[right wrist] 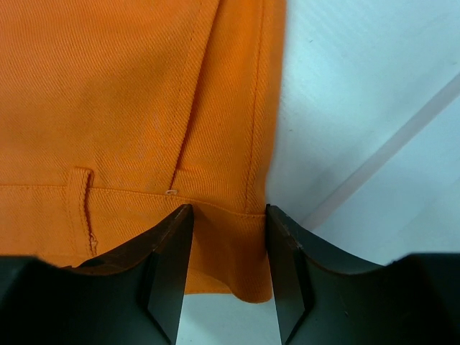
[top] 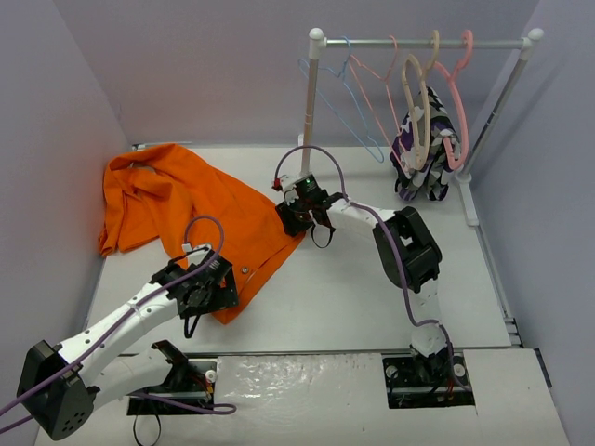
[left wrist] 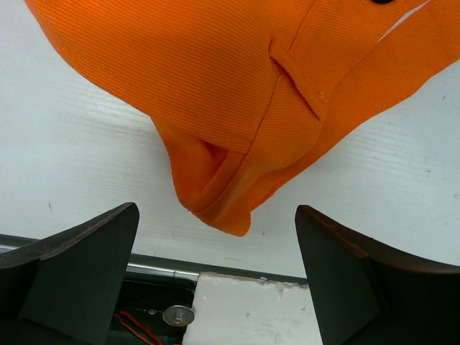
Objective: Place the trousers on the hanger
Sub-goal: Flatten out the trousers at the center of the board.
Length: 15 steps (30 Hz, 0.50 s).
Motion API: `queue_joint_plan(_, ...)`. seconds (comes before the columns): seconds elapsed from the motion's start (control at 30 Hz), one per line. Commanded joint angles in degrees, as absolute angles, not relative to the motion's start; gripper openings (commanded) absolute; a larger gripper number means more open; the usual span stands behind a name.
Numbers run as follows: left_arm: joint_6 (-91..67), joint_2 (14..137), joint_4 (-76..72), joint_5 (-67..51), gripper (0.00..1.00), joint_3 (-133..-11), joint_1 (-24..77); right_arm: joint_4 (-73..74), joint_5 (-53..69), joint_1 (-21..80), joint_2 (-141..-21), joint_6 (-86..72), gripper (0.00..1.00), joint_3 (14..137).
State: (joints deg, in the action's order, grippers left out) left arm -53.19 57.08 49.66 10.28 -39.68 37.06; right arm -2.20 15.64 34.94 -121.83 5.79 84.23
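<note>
My left hand point(top: 216, 293) hangs over the near corner of the trousers point(top: 186, 204), fingers spread wide and holding nothing. In my left wrist view, the folded orange corner lies on the white table point(top: 372, 297) between my two dark fingertips point(left wrist: 108, 237) and touches neither. That corner is just short of the table's near edge.

My right hand point(top: 297, 218) is down at the right-hand edge of the trousers, at the waistband. In my right wrist view, its two fingers point(right wrist: 172, 244) stand on either side of the waistband's end. There is a strip of orange cloth in the gap, with a belt loop just to the left. The jaws are partly apart, and I cannot tell whether they are pinching the cloth.

The trousers lie spread out flat across the left and middle of the table, rumpled at the far left.

The hanger point(top: 349, 102), thin and light blue, hangs at the left end of the rail point(top: 418, 42) at the back, well apart from the trousers.
</note>
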Motion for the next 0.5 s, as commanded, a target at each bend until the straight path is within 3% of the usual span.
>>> queue_joint_plan(0.0, -54.1, 56.4, 49.0, 10.4, 0.88, -40.9, 37.0, -0.2, 17.2, 35.4, -122.6, 6.0, 0.40, 84.7)
queue_joint_plan(0.07, -54.1, 56.2, 49.1, 10.5, 0.88, -41.0, 37.0, -0.2, 17.1, 35.3, -122.6, 5.8, 0.34, 84.2)
queue_joint_plan(0.17, -54.2, 55.8, 49.2, 10.8, 0.88, -40.9, 37.1, -0.2, 15.4, 35.2, -122.0, 5.2, 0.13, 83.4)
queue_joint_plan(0.27, -54.2, 55.7, 49.2, 10.9, 0.88, -40.8, 37.1, 2.6, 13.3, 35.4, -118.2, 4.7, 0.00, 85.2)
queue_joint_plan(0.47, -54.2, 54.8, 49.5, 11.2, 0.88, -40.6, 37.0, 11.9, 8.8, 38.0, -108.4, 4.4, 0.00, 101.0)
